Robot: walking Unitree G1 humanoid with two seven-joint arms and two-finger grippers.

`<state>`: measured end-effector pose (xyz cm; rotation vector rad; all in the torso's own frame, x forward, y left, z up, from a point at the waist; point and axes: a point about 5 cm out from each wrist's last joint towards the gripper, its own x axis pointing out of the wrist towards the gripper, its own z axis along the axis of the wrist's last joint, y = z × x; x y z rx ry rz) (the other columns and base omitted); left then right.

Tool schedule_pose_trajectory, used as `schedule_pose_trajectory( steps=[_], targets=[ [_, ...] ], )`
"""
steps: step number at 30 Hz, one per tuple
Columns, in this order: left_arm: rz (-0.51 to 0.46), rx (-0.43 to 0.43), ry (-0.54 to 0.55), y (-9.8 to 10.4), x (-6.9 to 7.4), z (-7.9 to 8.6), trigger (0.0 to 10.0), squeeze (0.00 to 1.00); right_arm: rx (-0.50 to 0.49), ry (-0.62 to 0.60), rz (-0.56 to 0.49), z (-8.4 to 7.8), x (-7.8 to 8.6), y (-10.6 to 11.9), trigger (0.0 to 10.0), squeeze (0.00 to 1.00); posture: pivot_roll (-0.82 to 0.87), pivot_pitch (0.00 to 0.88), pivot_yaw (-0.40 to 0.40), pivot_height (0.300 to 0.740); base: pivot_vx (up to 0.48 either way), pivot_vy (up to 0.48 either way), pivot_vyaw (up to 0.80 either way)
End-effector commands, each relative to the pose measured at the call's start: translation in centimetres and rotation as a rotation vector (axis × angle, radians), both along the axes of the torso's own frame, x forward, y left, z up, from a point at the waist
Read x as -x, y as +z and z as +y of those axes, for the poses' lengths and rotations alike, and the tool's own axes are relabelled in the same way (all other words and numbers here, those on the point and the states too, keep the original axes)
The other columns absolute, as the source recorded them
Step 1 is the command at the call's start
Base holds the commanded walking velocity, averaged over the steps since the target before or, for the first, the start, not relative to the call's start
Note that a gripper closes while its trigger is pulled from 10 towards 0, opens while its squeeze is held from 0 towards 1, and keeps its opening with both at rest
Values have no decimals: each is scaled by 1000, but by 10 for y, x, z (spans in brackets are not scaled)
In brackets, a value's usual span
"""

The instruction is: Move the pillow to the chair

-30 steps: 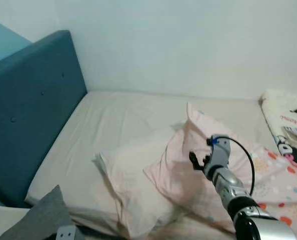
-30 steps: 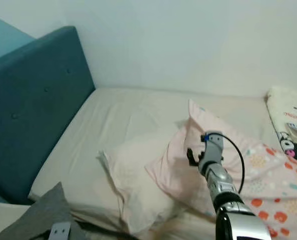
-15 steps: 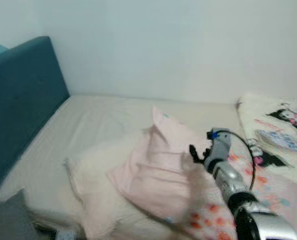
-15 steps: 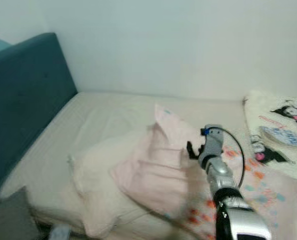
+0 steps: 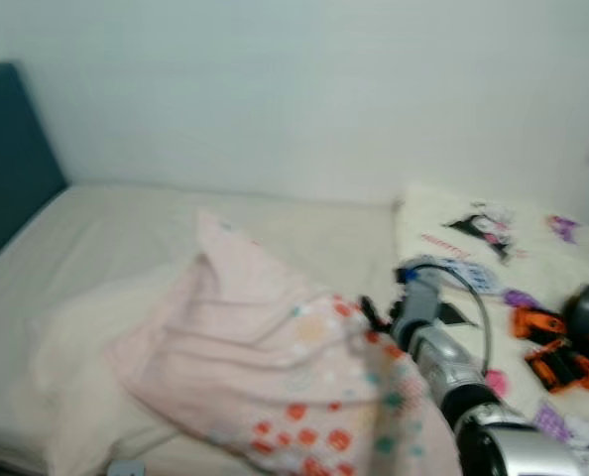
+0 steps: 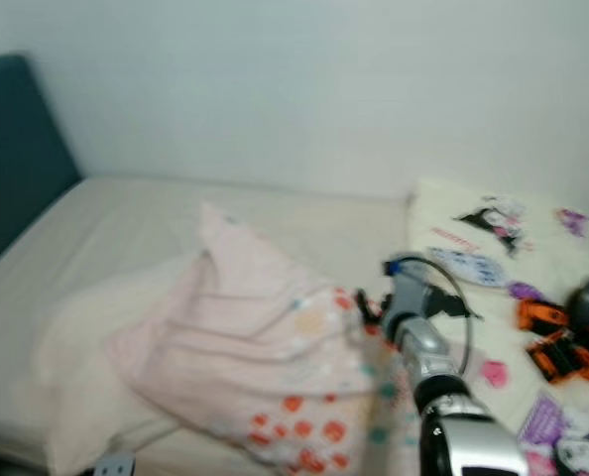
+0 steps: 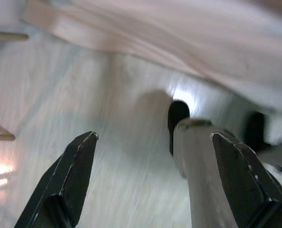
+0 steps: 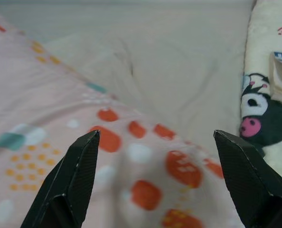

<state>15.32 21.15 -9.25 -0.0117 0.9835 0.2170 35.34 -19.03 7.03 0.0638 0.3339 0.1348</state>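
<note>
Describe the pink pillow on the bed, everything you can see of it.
The pink pillow is soft, pale pink fabric, creased in long folds, printed with red, orange and teal spots toward its near end. One corner stands up in a peak toward the wall. It lies tilted, resting partly on a cream pillow and on the bed. The right gripper hovers open just above its spotted end; contact cannot be made out in these blurred views.

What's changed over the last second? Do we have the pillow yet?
Mostly the camera: it swung right, so the headboard slid toward the left edge and the cartoon blanket with orange toys came in. The right pincer, open, still hovers at the pink pillow, nothing gripped. The pillows look unmoved.
</note>
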Motion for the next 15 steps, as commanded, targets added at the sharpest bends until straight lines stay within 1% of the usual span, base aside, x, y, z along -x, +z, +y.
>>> schedule_pose_trajectory(
  steps=[1, 6, 7, 9, 10, 12, 13, 14, 15],
  targets=[
    [16, 10, 31, -2, 7, 2, 10000, 0, -1, 19, 38, 1, 4, -7, 10000, 0, -106, 6, 5, 740, 0, 0, 0],
    [-7, 5, 59, 0, 3, 5, 10000, 0, -7, 38, 39, 4, 5, -8, 10000, 0, -105, 9, 6, 740, 0, 0, 0],
    [-23, 8, 84, 1, 1, 8, 10000, 0, -16, 45, 39, 6, 5, -8, 10000, 0, -105, 9, 6, 740, 0, 0, 0],
    [-90, 23, 157, 8, -8, 17, 10000, 0, -29, 62, 37, 8, 5, -8, 10000, 0, -105, 15, 5, 740, 0, 0, 0],
    [-90, 23, 157, 8, -8, 17, 10000, 0, -29, 62, 37, 8, 5, -8, 10000, 0, -105, 15, 5, 740, 0, 0, 0],
    [-152, 37, 207, 14, -17, 26, 10000, 0, -42, 73, 35, 9, 5, -8, 10000, 0, -103, 15, 5, 740, 0, 0, 0],
    [-197, 62, 246, 19, -23, 30, 10000, 0, -53, 75, 34, 10, 4, -7, 10000, 0, -102, 17, 3, 740, 0, 0, 0],
    [-197, 62, 246, 19, -23, 30, 10000, 0, -53, 75, 34, 10, 4, -7, 10000, 0, -102, 17, 3, 740, 0, 0, 0],
    [-243, 96, 282, 23, -28, 34, 10000, 0, -60, 77, 33, 10, 4, -7, 10000, 0, -101, 18, 2, 740, 0, 0, 0]
  ],
)
